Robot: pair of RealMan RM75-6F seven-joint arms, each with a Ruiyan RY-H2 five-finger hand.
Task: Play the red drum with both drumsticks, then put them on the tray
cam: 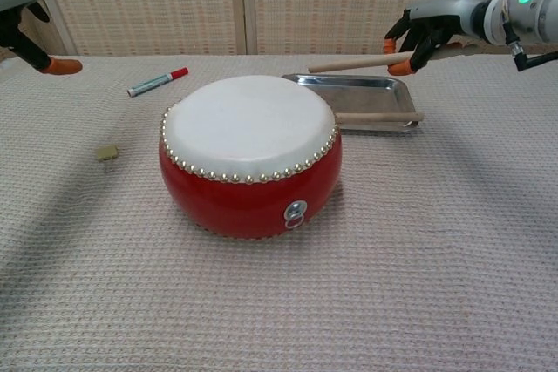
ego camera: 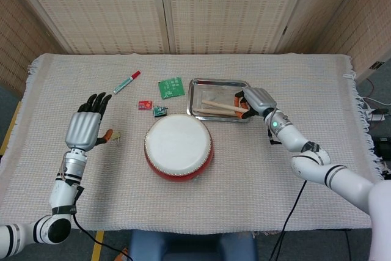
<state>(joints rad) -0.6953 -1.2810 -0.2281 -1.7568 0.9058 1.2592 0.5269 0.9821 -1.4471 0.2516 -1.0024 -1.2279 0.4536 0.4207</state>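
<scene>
The red drum (ego camera: pixel 178 147) is sitting near the middle of the table (ego camera: pixel 305 224), its white skin facing up and nothing touching it, so the playing part is, by the look of things, over. Just behind it and to the right, the metal tray (ego camera: pixel 195 84) is already carrying one drumstick (cam: pixel 377 117), which is lying along the tray's near edge with its tip poking past the rim. The right hand (ego camera: pixel 253 101) is hovering over the tray's right side, fingers wrapped around the second drumstick (cam: pixel 349 64); in the chest view that stick is hanging tilted above the tray and not yet touching it. It is being held left tip down but roughly parallel to the first, presumably so that it can be lowered alongside without rolling off.

The left hand (ego camera: pixel 85 128) is standing well away at the left of the table, raised, fingers spread and holding nothing, its job apparently done.

Other things are lying clear of the work: a red-capped marker (ego camera: pixel 126 82) and a small green board (ego camera: pixel 171 87) behind the drum, two small pieces (ego camera: pixel 152 108) between board and drum, and a binder clip (cam: pixel 107 153) to the drum's left.
</scene>
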